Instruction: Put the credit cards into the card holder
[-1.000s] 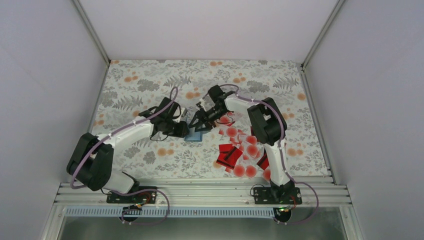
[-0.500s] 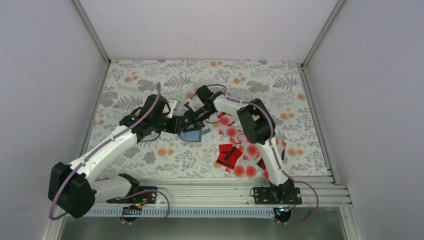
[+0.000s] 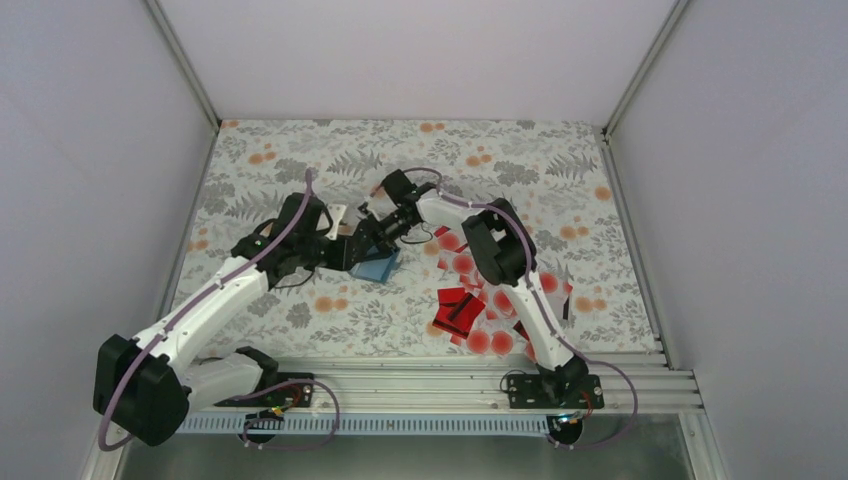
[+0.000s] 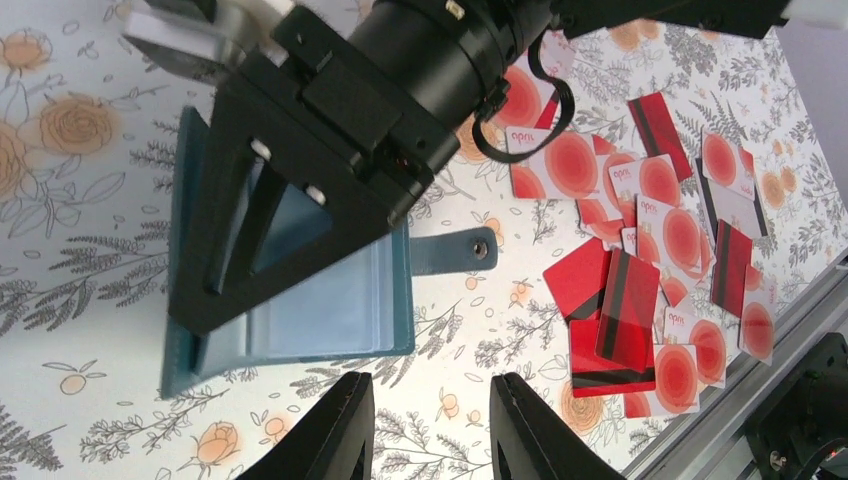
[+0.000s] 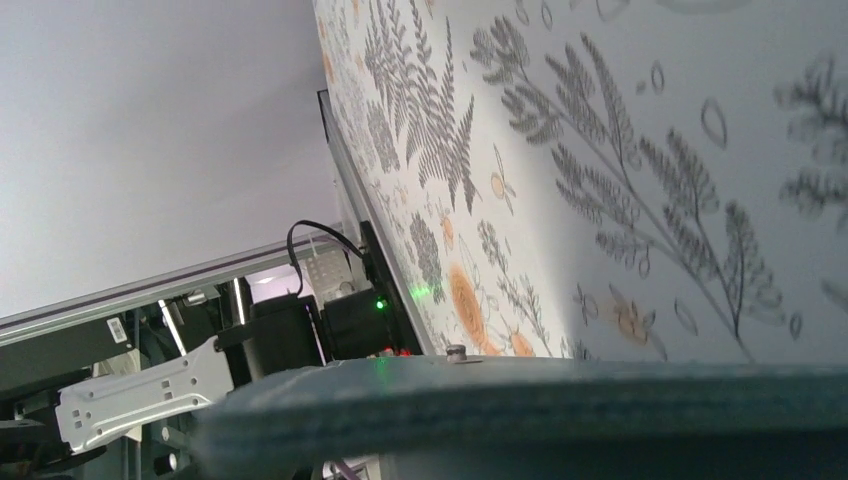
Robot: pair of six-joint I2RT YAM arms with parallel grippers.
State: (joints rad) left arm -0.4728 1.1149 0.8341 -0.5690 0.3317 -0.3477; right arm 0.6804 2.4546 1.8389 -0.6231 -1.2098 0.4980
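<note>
Down near the arm bases, the thin credit cards (image 3: 478,305), some solid red and some pale with a red dot, lay heaped on the floral tablecloth (image 3: 290,160) beside the right arm. Farther in, near the table's middle, the flat teal-blue card holder (image 4: 340,315) sat open, its snap tab pointing toward the cards. The left gripper (image 4: 430,395) hovered just beside it, jaws spread with nothing between. The black right gripper (image 3: 370,237) stood over the holder from the far side; I could not tell whether it pinched the cover.
</note>
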